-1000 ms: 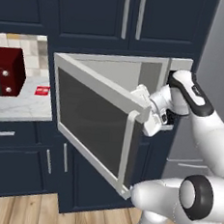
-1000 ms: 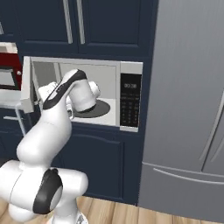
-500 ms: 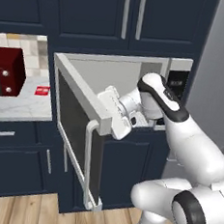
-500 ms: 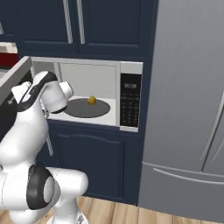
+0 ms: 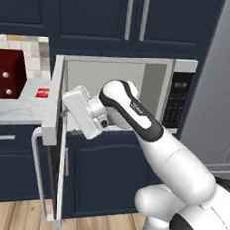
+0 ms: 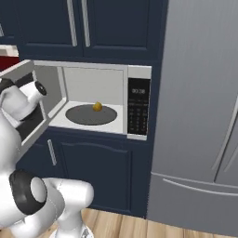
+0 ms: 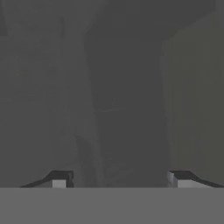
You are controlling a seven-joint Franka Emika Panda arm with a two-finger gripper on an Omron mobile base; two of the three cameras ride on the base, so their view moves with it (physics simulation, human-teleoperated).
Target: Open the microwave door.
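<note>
The microwave point(image 6: 93, 100) stands open, showing its pale interior and a black keypad strip point(image 6: 138, 109). Its door point(image 5: 53, 106) is swung far out to the left and appears nearly edge-on, the slim bar handle point(image 5: 37, 169) on its outer side. My gripper point(image 5: 66, 114) is against the door's inner face, fingers apart with nothing between them. In the hand view the door's dark window point(image 7: 122, 87) sits very close ahead, beyond my fingertips point(image 7: 60, 179). A grey turntable point(image 6: 90, 115) inside carries a small yellow item point(image 6: 97, 106).
A dark-red appliance point(image 5: 6, 74) sits on the pale counter point(image 5: 17, 112) left of the open door. Navy cabinets point(image 5: 131, 14) run above, and more point(image 5: 106, 171) below the microwave. A tall grey fridge point(image 6: 200, 116) stands to the right.
The door has swung from about half open to wide open on its left hinge. My arm followed it leftward, staying on the door's inner side.
</note>
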